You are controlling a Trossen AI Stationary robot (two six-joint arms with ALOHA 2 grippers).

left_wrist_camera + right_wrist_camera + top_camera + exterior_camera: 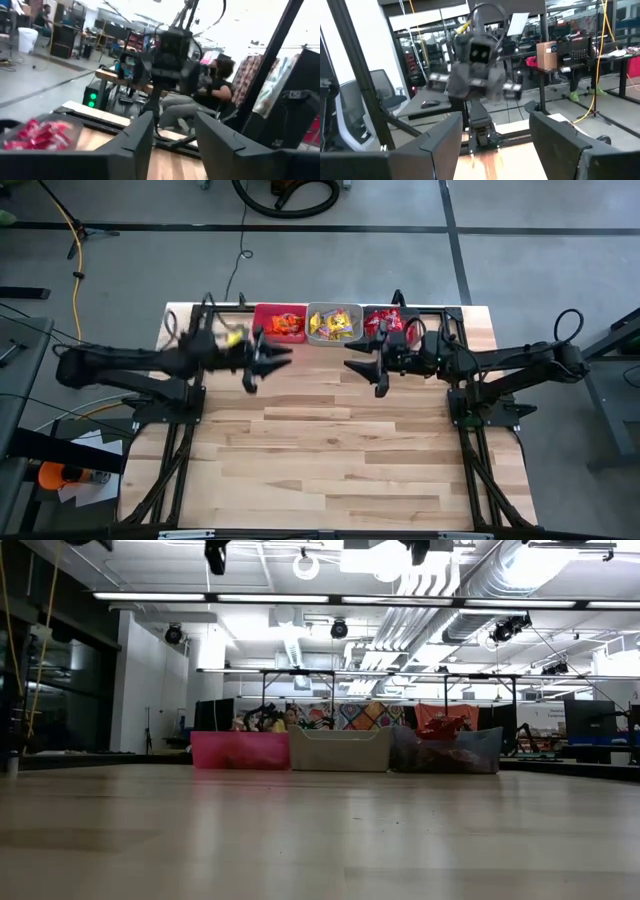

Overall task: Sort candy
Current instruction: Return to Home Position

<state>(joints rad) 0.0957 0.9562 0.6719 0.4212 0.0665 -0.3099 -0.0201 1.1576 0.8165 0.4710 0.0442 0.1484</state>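
Three small bins stand in a row at the table's far edge. The red bin [268, 320] holds orange candy [288, 326]. Yellow candy [338, 327] fills the clear grey bin [318, 323]. The dark bin [372, 311] holds red candy [385, 323], which also shows in the left wrist view [37, 135]. My left gripper [272, 363] [174, 125] hovers above the table just in front of the red bin, open, with nothing between its fingers. My right gripper [358, 368] [495, 122] faces it from in front of the dark bin, also open with nothing in it.
The bare wooden tabletop [330, 450] stretches from the bins to the near edge. Both arms' black bases [165, 395] [485, 405] stand at the table's left and right sides. In the low view the bins [340, 748] line the far edge; a seated person [215, 92] shows beyond the table in the left wrist view.
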